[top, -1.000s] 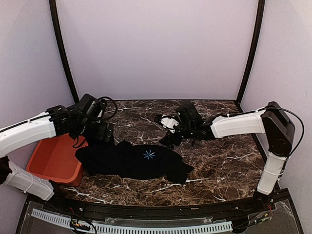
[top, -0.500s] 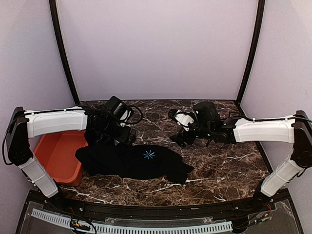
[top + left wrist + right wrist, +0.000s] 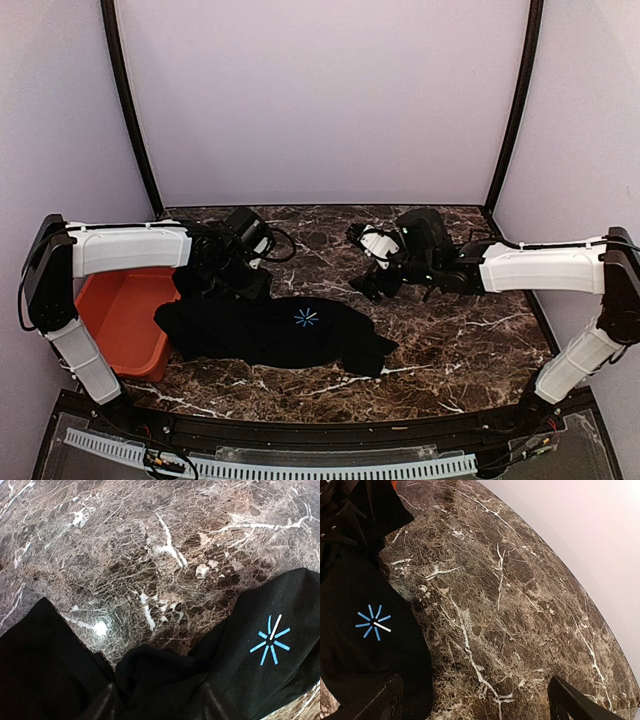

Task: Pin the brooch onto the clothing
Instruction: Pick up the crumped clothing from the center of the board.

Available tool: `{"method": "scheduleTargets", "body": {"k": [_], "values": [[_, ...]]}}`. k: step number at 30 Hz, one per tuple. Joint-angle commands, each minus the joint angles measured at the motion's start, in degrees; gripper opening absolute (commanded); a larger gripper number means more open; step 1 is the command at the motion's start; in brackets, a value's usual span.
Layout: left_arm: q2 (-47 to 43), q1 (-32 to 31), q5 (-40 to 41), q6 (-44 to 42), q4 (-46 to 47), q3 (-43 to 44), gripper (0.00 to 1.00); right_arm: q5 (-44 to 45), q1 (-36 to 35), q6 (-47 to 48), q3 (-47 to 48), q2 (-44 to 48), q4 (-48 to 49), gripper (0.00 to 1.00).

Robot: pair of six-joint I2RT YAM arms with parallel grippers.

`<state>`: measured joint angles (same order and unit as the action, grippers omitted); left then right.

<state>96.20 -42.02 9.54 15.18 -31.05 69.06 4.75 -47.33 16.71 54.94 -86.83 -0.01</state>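
The clothing [image 3: 270, 335], a black T-shirt with a small blue starburst print [image 3: 306, 318], lies crumpled on the marble table. My left gripper [image 3: 243, 282] is down at the shirt's back left edge. In the left wrist view its fingers [image 3: 102, 700] stand partly apart with a raised fold of black cloth [image 3: 165, 675] bunched between them, the print [image 3: 271, 640] off to the right. My right gripper [image 3: 368, 282] hovers wide open just behind the shirt's right part, with bare marble between its fingers [image 3: 395, 695]; the print [image 3: 372, 624] shows at its left. The brooch is out of view.
An orange bin [image 3: 115, 325] sits at the table's left edge, close to the shirt's left sleeve. Brown marble tabletop [image 3: 460, 330] stretches to the right and behind the shirt. Pale walls and two black uprights close in the back.
My left arm swung right and came down onto the shirt's back edge, and its fingers have narrowed around a fold. My right gripper drifted slightly right, then held still, open.
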Motion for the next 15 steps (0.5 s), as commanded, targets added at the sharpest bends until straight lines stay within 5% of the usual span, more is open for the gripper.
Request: {"method": "scheduleTargets", "body": {"k": [1,7,9,12,15], "values": [[-1.96,0.11,1.10,-1.00,-3.09,-1.37,0.51,0.43,-0.22,-0.89,-0.46,-1.01,0.89,0.99],[-2.45,0.11,0.16,-1.74,-4.06,-1.71,0.45,0.52,-0.22,-0.81,-0.35,-1.10,0.89,0.99],[-2.50,0.10,0.05,-2.11,-4.09,-1.92,0.37,0.51,-0.22,-0.80,-0.15,-1.23,0.89,0.99],[-2.29,0.10,-0.28,-2.56,-3.75,-1.76,0.08,0.21,-0.22,-0.80,0.44,-1.44,0.85,0.99],[-3.00,0.15,-2.77,-4.21,-2.48,-0.74,0.01,-0.49,-0.22,-0.70,1.51,-2.11,0.89,0.99]]}}
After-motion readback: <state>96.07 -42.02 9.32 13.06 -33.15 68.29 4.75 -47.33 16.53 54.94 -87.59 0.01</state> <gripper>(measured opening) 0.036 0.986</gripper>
